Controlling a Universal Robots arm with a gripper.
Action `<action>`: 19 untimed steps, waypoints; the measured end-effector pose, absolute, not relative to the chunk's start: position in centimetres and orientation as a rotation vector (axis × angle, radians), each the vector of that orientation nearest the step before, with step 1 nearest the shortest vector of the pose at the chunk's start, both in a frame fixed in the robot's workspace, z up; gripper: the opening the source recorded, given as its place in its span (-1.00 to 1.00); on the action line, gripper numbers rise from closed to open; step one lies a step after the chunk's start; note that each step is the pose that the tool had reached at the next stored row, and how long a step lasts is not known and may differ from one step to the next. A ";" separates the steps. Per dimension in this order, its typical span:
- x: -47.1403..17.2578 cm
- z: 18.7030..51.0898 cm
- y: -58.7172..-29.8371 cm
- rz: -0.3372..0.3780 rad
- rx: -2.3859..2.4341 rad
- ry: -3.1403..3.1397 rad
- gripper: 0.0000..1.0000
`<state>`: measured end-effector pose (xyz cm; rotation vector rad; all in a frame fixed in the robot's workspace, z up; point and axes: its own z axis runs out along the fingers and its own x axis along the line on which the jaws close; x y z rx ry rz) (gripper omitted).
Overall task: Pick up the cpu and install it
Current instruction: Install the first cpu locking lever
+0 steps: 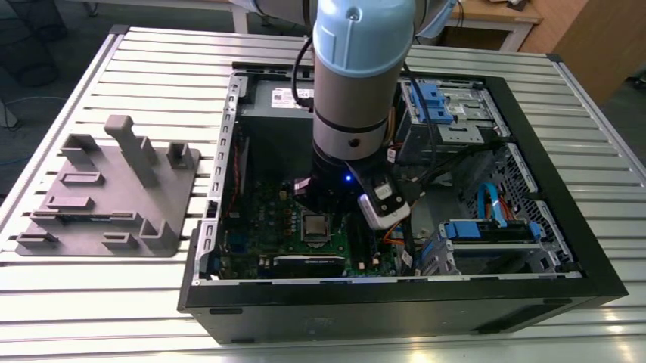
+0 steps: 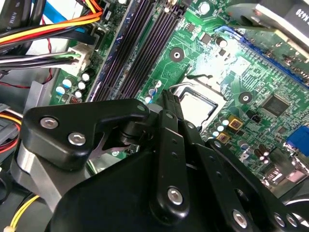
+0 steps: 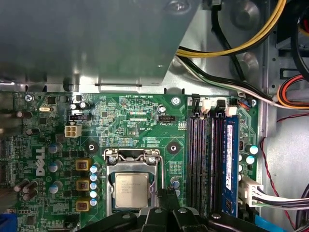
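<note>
The cpu [image 3: 131,189] — a small flat square chip with a silvery-grey metal top — lies seated in the metal-framed socket [image 3: 132,155] of the green motherboard [image 3: 140,123], inside the open black computer case [image 1: 404,302] on the slatted metal surface [image 1: 101,302]. The black gripper [image 3: 166,212] hangs just above the chip's 4 o'clock corner — its jaws are together, with nothing between them. Grey plastic fixture blocks [image 1: 106,193] stand at the case's 9 o'clock side in the exterior view.

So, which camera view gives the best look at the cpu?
The first wrist view: the cpu is seen nearly straight on, lying in its socket on the motherboard, most of its metal top showing. In the second wrist view the pincer's black linkage covers part of it. In the exterior view it is small, below the arm.
</note>
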<state>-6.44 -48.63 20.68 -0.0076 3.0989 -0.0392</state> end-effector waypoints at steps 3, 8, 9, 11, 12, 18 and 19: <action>-6.4 20.7 -48.7 -0.040 -0.010 3.099 -0.79; -6.4 20.7 -48.8 -0.042 -0.013 3.099 -0.79; -6.4 20.7 -48.9 -0.042 -0.014 3.099 -0.79; -6.4 20.7 -49.0 -0.042 -0.015 3.099 -0.79; -6.4 20.7 -49.0 -0.043 -0.015 3.099 -0.79; -6.4 20.7 -49.0 -0.045 -0.016 3.099 -0.79; -6.4 20.7 -49.0 -0.046 -0.016 3.099 -0.79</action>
